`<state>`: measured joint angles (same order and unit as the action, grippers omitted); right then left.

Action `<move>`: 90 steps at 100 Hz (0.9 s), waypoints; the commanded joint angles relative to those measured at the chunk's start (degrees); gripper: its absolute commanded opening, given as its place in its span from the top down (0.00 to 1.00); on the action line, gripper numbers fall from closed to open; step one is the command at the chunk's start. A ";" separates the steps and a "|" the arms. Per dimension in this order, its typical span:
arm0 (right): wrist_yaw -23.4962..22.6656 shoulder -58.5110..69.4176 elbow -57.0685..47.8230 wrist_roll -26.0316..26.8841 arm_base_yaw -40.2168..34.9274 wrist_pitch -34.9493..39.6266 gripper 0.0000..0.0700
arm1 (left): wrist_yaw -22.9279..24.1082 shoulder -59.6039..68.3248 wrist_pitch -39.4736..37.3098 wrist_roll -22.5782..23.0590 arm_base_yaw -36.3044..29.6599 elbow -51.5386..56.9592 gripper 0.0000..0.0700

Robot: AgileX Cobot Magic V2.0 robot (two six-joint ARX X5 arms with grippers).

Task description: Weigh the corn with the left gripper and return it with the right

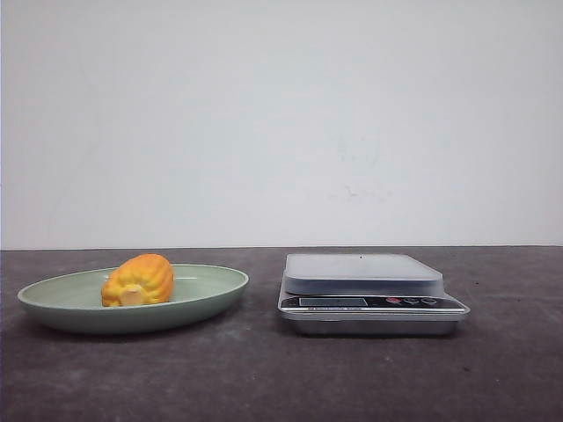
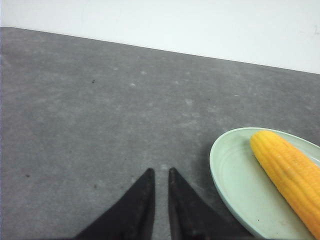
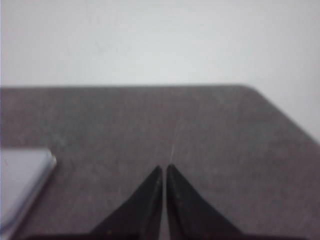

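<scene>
The yellow-orange corn (image 1: 138,280) lies in the pale green plate (image 1: 215,286) at the left of the table, its pale core end toward me. The left wrist view shows the corn (image 2: 287,170) in the plate (image 2: 227,170) just beside my left gripper (image 2: 161,171), whose black fingers are nearly together, empty, over the bare table. My right gripper (image 3: 164,167) is shut and empty over the table, with the scale's corner (image 3: 22,180) to one side. Neither gripper shows in the front view.
A silver kitchen scale (image 1: 369,290) with a flat grey platform stands right of the plate. The dark grey table (image 1: 264,378) runs back to a white wall. The table's far right corner (image 3: 250,90) shows in the right wrist view.
</scene>
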<state>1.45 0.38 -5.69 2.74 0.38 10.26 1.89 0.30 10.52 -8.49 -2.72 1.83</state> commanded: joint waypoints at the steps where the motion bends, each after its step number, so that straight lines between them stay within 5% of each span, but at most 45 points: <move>1: -0.09 -0.15 2.19 -0.15 -0.20 -1.84 0.99 | 0.00 -0.11 0.20 0.50 -0.02 -1.03 1.00; 90: -1.05 -0.15 5.09 -0.20 -0.20 -1.25 0.99 | 0.00 -0.11 0.20 0.50 -0.02 -1.03 1.00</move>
<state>0.36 0.30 -0.82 2.74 0.32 9.52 1.89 0.30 10.52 -8.49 -2.70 1.83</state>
